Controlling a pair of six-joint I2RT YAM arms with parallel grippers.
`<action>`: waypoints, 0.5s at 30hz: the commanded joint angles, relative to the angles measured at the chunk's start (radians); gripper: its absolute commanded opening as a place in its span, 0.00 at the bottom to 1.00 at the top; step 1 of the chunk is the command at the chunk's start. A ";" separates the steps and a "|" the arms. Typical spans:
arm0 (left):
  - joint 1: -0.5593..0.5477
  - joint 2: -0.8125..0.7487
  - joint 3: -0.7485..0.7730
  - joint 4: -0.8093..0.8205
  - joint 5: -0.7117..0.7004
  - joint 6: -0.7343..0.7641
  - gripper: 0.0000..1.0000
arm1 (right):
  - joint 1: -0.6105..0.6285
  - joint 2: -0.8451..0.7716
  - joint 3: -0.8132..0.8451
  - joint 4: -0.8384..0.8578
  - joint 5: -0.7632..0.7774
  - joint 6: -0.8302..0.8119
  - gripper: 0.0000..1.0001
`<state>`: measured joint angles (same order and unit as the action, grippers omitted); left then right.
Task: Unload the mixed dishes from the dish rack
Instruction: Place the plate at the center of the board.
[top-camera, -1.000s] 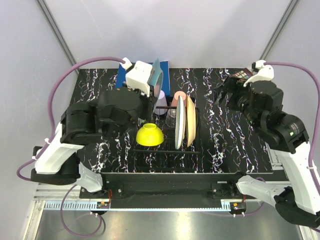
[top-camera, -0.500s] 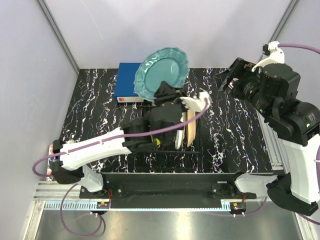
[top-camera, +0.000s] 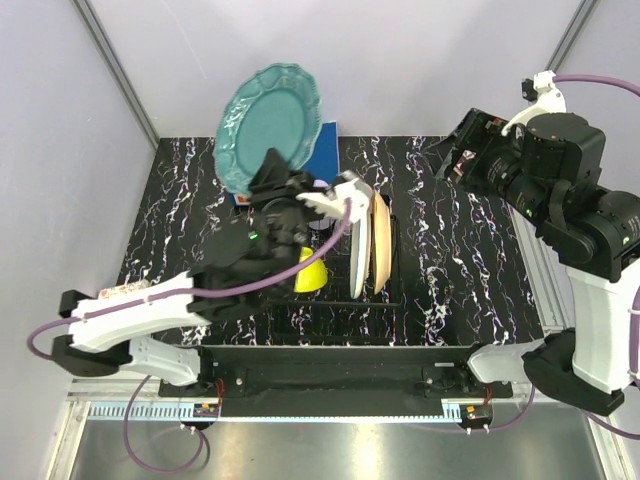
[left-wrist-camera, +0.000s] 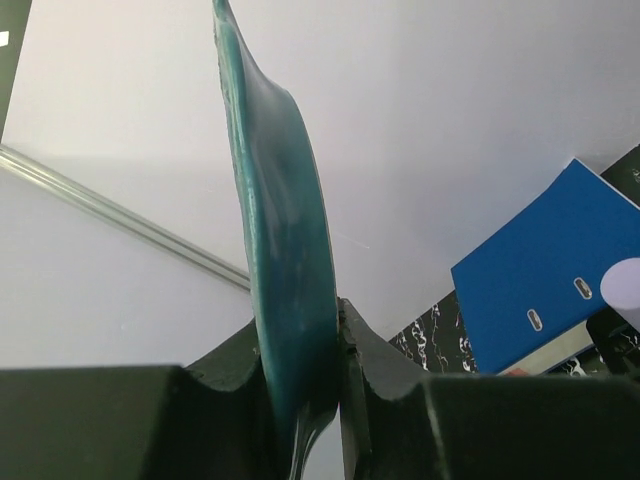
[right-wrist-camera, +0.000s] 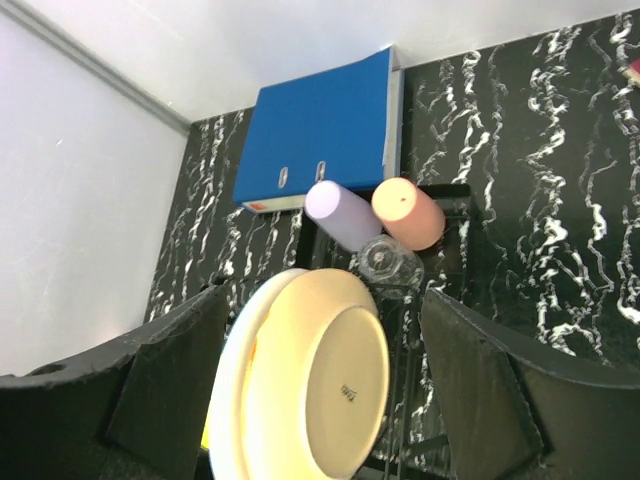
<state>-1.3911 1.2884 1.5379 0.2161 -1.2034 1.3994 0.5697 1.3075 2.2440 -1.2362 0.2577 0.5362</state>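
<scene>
My left gripper (top-camera: 277, 178) is shut on the lower rim of the teal plate (top-camera: 268, 125) and holds it upright, high above the table's back left. In the left wrist view the plate (left-wrist-camera: 275, 250) stands edge-on between the shut jaws of that gripper (left-wrist-camera: 303, 400). The black wire dish rack (top-camera: 335, 303) holds a yellow bowl (top-camera: 314, 273), a white plate (top-camera: 357, 250) and a peach plate (top-camera: 381, 240). My right gripper (top-camera: 462, 148) is open and empty, raised at the back right. Its wrist view shows the peach plate (right-wrist-camera: 340, 390), a lilac cup (right-wrist-camera: 340, 212), a salmon-pink cup (right-wrist-camera: 408, 212) and a clear glass (right-wrist-camera: 390, 262).
A blue binder (top-camera: 325, 150) lies at the back of the table behind the rack, partly hidden by the teal plate; it also shows in the right wrist view (right-wrist-camera: 320, 130) and the left wrist view (left-wrist-camera: 545, 275). My left arm reaches over the rack's left side.
My left gripper has lifted the teal plate up and then carried it left, towards the back left. My right arm has risen higher.
</scene>
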 joint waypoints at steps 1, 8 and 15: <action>-0.089 -0.133 -0.071 0.054 -0.021 0.096 0.00 | -0.010 0.053 0.123 -0.034 -0.084 0.015 0.86; -0.197 -0.166 -0.150 -0.067 -0.002 0.072 0.00 | -0.109 0.125 0.175 0.003 -0.357 0.097 0.86; -0.209 -0.124 -0.147 -0.202 0.093 0.024 0.00 | -0.198 0.208 0.262 0.030 -0.642 0.168 0.87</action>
<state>-1.5940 1.1660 1.3804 0.0494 -1.2255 1.4097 0.3985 1.4853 2.4485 -1.2503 -0.1642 0.6537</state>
